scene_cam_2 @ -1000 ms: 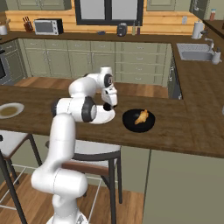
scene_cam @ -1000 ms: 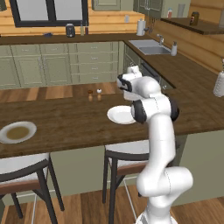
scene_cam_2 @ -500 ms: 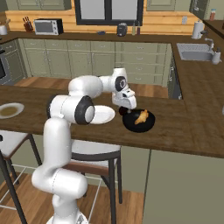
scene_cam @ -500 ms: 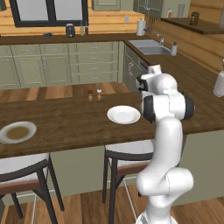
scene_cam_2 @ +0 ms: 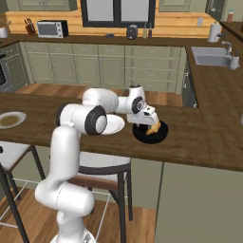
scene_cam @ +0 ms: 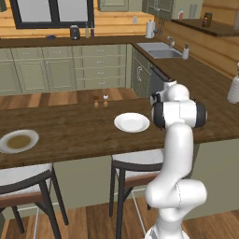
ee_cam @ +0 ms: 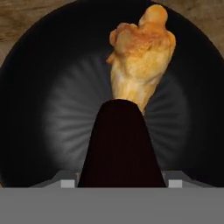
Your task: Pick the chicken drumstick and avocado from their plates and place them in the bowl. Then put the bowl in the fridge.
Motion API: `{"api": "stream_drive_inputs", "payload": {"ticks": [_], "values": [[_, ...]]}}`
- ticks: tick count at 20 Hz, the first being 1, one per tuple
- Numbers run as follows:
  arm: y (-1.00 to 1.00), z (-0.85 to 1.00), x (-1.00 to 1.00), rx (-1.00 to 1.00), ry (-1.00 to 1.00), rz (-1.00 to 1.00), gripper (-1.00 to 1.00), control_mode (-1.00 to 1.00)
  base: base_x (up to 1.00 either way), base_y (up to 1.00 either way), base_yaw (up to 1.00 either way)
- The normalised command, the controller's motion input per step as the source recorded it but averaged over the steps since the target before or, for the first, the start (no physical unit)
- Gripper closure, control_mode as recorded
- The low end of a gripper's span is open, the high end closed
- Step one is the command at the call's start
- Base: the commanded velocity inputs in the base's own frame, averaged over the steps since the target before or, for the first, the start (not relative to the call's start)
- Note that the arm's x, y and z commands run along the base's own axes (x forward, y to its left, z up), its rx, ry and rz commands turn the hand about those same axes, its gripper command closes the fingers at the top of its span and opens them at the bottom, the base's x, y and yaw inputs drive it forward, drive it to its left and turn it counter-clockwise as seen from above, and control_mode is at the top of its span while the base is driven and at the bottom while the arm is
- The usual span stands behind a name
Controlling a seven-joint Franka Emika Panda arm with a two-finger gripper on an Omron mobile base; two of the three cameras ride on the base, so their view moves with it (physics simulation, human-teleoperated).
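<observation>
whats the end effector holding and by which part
Likely the avocado, a dark rounded lump in the end effector over the bowl with the drumstick. Where on it the hold lies is hidden.

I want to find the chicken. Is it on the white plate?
No. The chicken lies inside the black bowl, and the white plate has nothing on it.

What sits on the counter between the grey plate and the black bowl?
The white plate, bare; the arm crosses over it. The grey plate lies far left, the black bowl with the chicken drumstick right, in the right base view.
</observation>
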Motion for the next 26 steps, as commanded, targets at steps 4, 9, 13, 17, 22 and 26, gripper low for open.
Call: {"api": "stream_drive_inputs", "payload": {"ticks": [4,9,13,17,22,26], "values": [[0.21,-0.19,0.52,0.07,0.01,0.18,1.0,-1.0,0.0,0.0,0.0],[0.0,-0.07,0.32,0.14,0.0,0.18,1.0,-1.0,0.0,0.0,0.0],[-0.07,-0.34,0.05,0.14,0.0,0.14,-1.0,-1.0,0.0,0.0,0.0],[-0.16,-0.15,0.0,0.09,0.0,0.09,-1.0,-1.0,0.0,0.0,0.0],[-0.16,0.2,-0.15,0.05,0.0,0.05,-1.0,-1.0,0.0,0.0,0.0],[0.0,0.43,-0.35,0.0,0.01,0.0,-1.0,-1.0,0.0,0.0,0.0]]}}
